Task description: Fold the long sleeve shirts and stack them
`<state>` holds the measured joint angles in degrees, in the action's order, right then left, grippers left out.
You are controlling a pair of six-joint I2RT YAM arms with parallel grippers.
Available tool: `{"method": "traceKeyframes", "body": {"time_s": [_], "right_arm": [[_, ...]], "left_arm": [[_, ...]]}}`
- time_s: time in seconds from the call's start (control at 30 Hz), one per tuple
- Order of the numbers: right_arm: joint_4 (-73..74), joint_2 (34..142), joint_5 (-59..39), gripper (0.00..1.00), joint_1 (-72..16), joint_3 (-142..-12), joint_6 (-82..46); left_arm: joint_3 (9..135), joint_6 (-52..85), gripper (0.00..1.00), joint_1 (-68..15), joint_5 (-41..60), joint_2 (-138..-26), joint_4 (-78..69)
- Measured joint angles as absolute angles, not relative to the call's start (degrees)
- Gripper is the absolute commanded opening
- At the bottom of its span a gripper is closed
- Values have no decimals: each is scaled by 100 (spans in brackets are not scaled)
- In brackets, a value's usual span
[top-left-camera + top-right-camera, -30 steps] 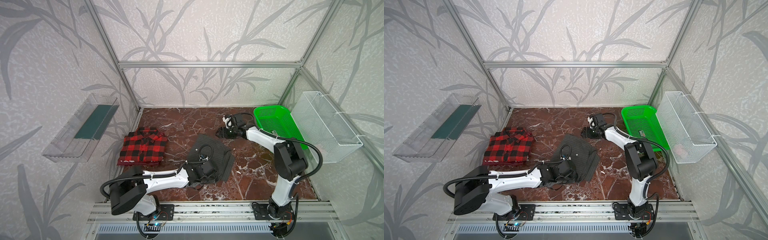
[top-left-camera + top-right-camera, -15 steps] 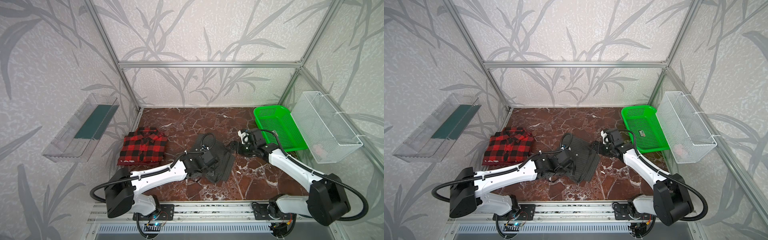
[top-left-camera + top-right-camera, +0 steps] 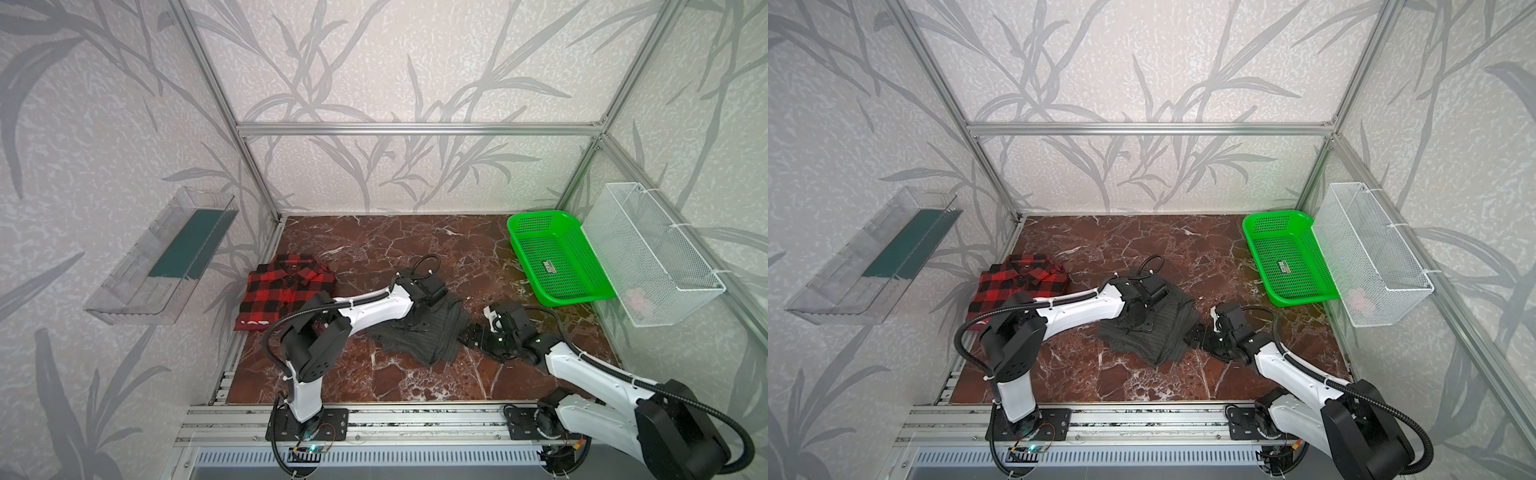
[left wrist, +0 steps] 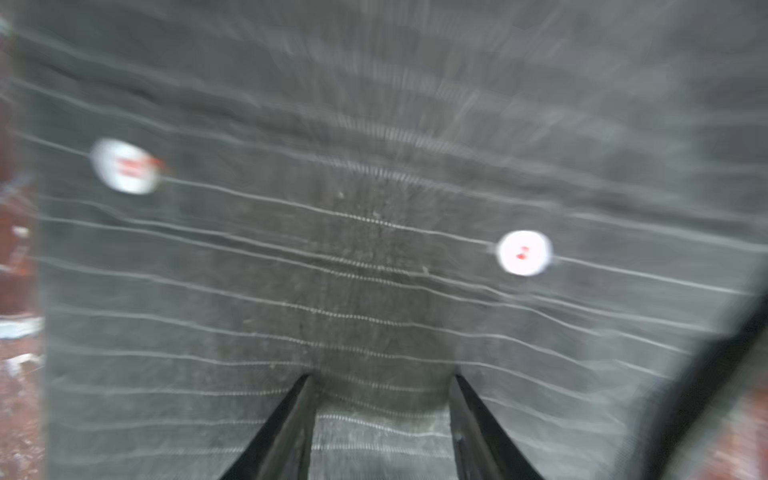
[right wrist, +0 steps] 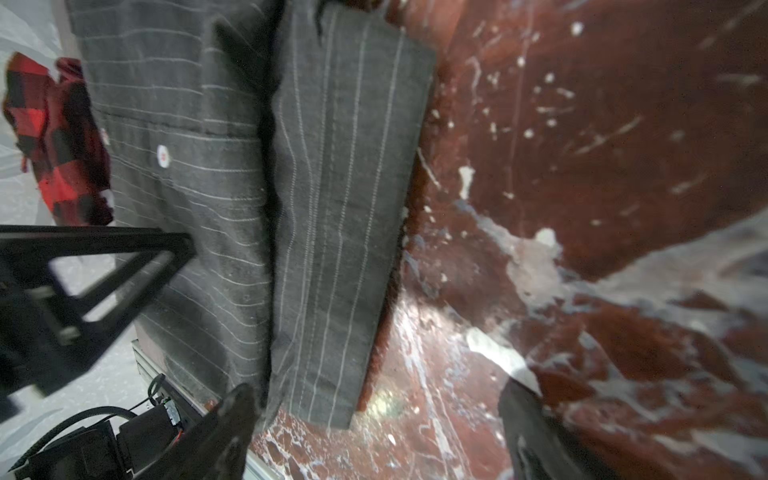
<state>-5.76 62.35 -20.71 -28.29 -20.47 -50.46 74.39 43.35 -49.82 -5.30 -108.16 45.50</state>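
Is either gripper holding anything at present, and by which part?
Nothing is held: left gripper and right gripper stand open at the charcoal pinstriped shirt.

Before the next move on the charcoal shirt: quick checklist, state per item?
1. Right gripper open: ok.
2. Right gripper at the charcoal shirt edge: ok.
3. Left gripper over that shirt, jaws apart: ok.
4. Left gripper pressing the cloth down: cannot tell.
5. Charcoal shirt folded square: not ok, skewed and rumpled.
6. Plaid shirt folded, lying apart from it: ok.
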Motion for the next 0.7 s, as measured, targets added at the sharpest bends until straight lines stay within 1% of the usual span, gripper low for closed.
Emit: {"method": "traceKeyframes", "body": {"time_s": [0.1, 0.33, 0.63, 0.7], "right_arm": [[-12, 6466, -2064, 87, -2893, -1981, -5212], [1385, 7343, -2152, 81, -2950, -1988, -5406], [2226, 7988, -2110, 72, -2976, -2084, -5382], [2370, 8084, -2108, 71, -2980, -2084, -5376]], "left_arm": [[7463, 4338, 51, -4989, -526, -11000, 4609], [7411, 4405, 50, -5140, -519, -11000, 4565], [7168, 4810, 49, -5428, -622, -10879, 4346], [7137, 4917, 49, -5452, -628, -10862, 4322]]}}
